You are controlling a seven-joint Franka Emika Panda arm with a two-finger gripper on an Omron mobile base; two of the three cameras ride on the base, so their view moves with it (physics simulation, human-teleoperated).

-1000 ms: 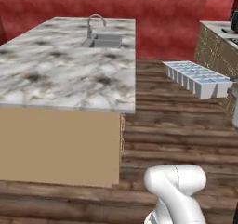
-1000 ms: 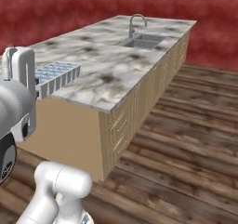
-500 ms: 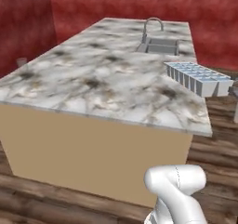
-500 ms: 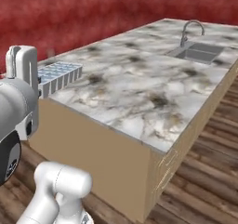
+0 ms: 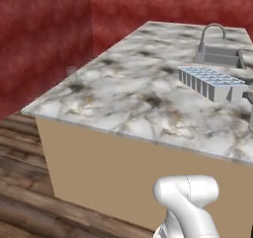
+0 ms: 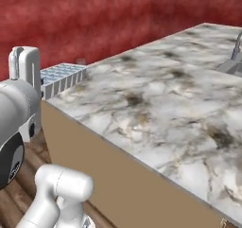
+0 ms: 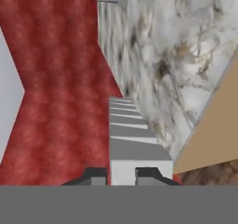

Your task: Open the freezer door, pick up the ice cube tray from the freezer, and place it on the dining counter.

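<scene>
The ice cube tray (image 5: 211,82) is kept clamped at its near end by the closed jaws of the gripper (image 7: 123,175) and held level above the marble bench (image 5: 148,94), presumably for setting down there.

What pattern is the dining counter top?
White-grey marble with brown-black veins on the dining counter; clearest in the left base view.

A rendered home kitchen is showing here. A long marble tabletop (image 5: 143,94) on a tan base is carrying an inset steel sink (image 5: 220,56) with a curved faucet (image 5: 211,33), standing on wood plank flooring (image 5: 20,182) before red walls (image 5: 44,39).
</scene>
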